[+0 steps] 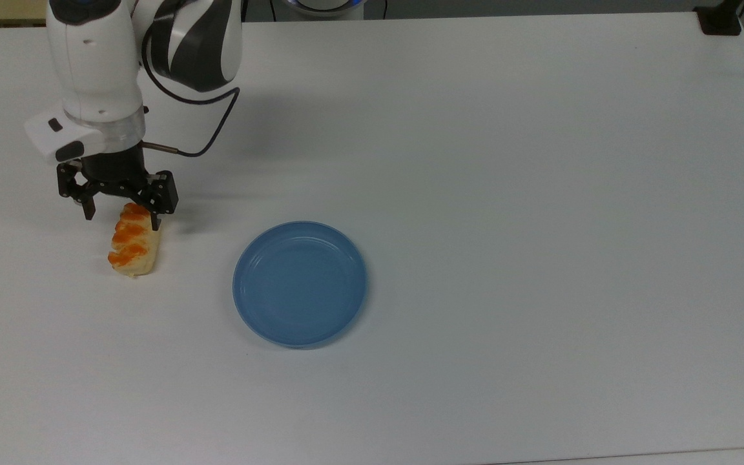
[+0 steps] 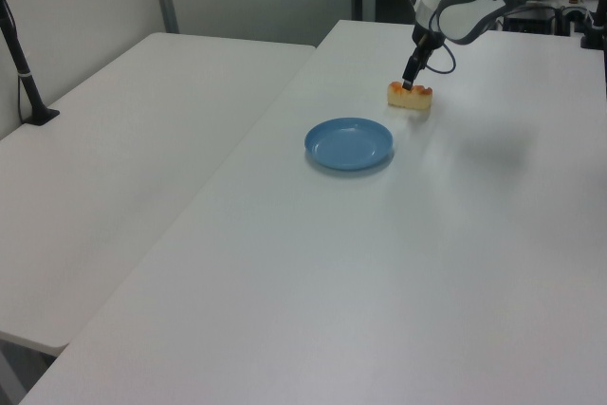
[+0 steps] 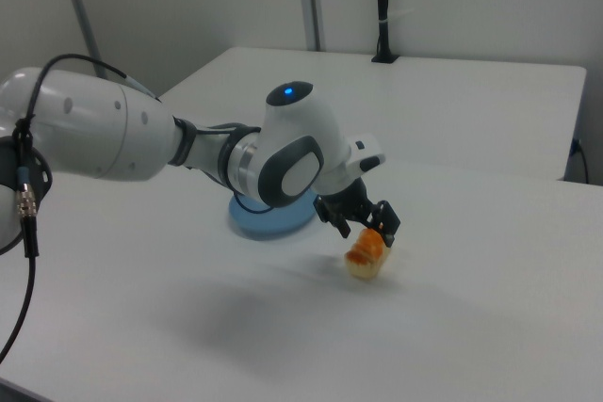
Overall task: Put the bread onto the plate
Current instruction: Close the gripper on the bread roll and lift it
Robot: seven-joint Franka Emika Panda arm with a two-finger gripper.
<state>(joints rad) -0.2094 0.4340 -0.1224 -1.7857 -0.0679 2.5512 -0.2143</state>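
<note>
The bread (image 1: 133, 244), a pale bun with orange glazed bumps, lies on the white table at the top view's left, well apart from the blue plate (image 1: 299, 284), which holds nothing. My gripper (image 1: 122, 219) is open and low over the bread's far end, with one finger on each side of it. The left view has the gripper (image 2: 409, 83) directly above the bread (image 2: 410, 96), beyond the plate (image 2: 348, 143). In the right view the open gripper (image 3: 365, 234) straddles the top of the bread (image 3: 366, 257), and the arm hides the far part of the plate (image 3: 256, 226).
A black cable (image 1: 210, 132) loops off the wrist above the table. A black clamp base (image 1: 721, 19) sits at the table's far right corner in the top view. A second white table (image 2: 123, 139) with a black post (image 2: 24, 68) adjoins at the left view's left.
</note>
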